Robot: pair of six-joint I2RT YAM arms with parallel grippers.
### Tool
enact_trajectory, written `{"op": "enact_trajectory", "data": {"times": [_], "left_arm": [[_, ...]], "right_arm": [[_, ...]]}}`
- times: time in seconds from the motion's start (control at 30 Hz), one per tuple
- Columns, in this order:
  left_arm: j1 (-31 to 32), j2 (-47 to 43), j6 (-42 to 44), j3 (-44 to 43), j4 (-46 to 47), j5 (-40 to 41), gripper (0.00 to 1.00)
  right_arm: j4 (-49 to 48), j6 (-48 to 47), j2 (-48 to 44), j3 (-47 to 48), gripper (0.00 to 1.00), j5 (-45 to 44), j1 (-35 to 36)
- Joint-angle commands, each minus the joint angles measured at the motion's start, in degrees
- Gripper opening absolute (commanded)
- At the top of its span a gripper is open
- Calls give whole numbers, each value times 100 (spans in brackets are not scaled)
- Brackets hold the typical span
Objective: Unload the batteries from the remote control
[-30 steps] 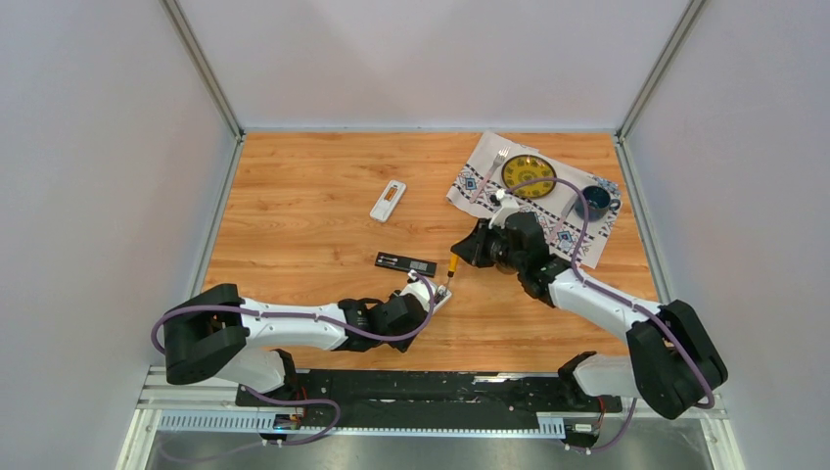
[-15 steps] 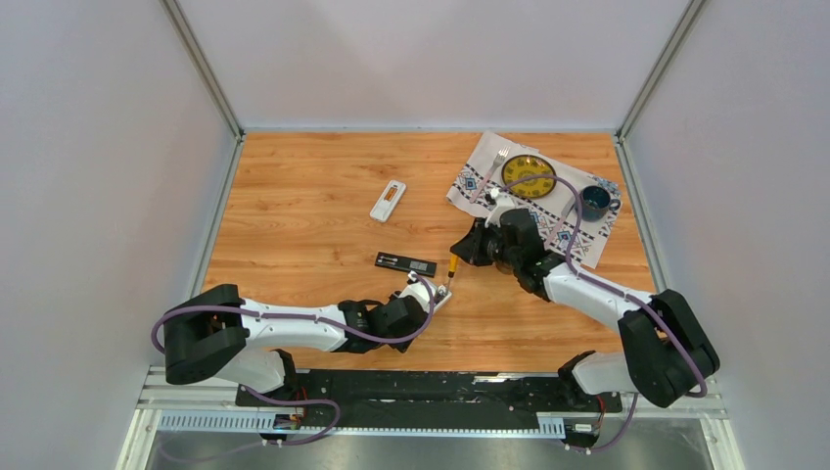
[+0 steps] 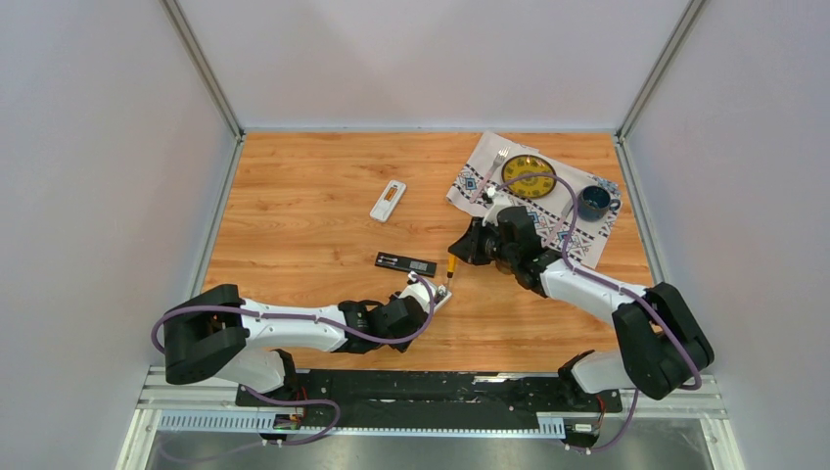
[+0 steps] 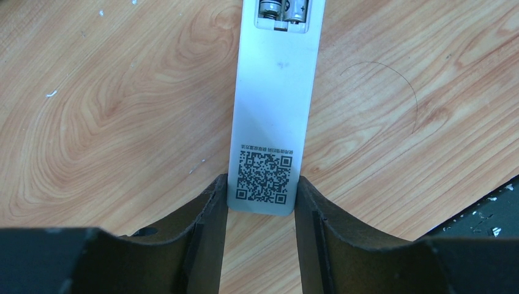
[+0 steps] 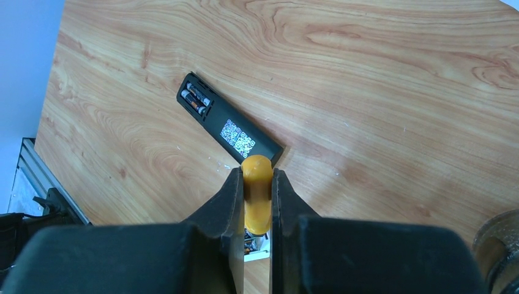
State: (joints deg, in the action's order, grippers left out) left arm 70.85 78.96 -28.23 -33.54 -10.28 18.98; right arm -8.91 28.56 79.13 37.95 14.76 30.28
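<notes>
Two batteries (image 4: 281,8) lie side by side in the open bay at the far end of the white remote (image 4: 272,110). Their long axes run along the remote, pointing away from the left gripper (image 4: 261,184), which clamps its near end. Close by, the right gripper (image 5: 257,174) clenches a screwdriver (image 5: 257,202).

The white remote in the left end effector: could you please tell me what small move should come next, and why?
Probably lower the right end effector so the screwdriver tip reaches the batteries. The left end effector clamps the white remote at its coded end, the bay is open, and both cells sit inside.
</notes>
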Motion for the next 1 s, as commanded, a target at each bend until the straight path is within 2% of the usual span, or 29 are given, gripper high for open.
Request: {"op": "enact_trajectory", "data": {"times": [0.0,0.07,0.2,0.23,0.57,0.97], "left_arm": [[25,93,-139,128,-9,-44,26],[25,111,-139,120,-17,-44,22],[25,120,-130,128,-9,-96,2],[25,111,-130,128,-17,-97,0],[25,243,-174,84,-26,-123,0],[34,260,-174,76,-53,-114,0]], "right_arm": [[-242,132,102,-25,0,631,30],[-410,281,199,-77,0,790,39],[-761,580,322,-165,0,1308,30],[-910,651,322,-183,0,1388,30],[-1517,1231,182,-297,0,2118,-14],[-1509,1302,102,-245,0,2189,-75]]}}
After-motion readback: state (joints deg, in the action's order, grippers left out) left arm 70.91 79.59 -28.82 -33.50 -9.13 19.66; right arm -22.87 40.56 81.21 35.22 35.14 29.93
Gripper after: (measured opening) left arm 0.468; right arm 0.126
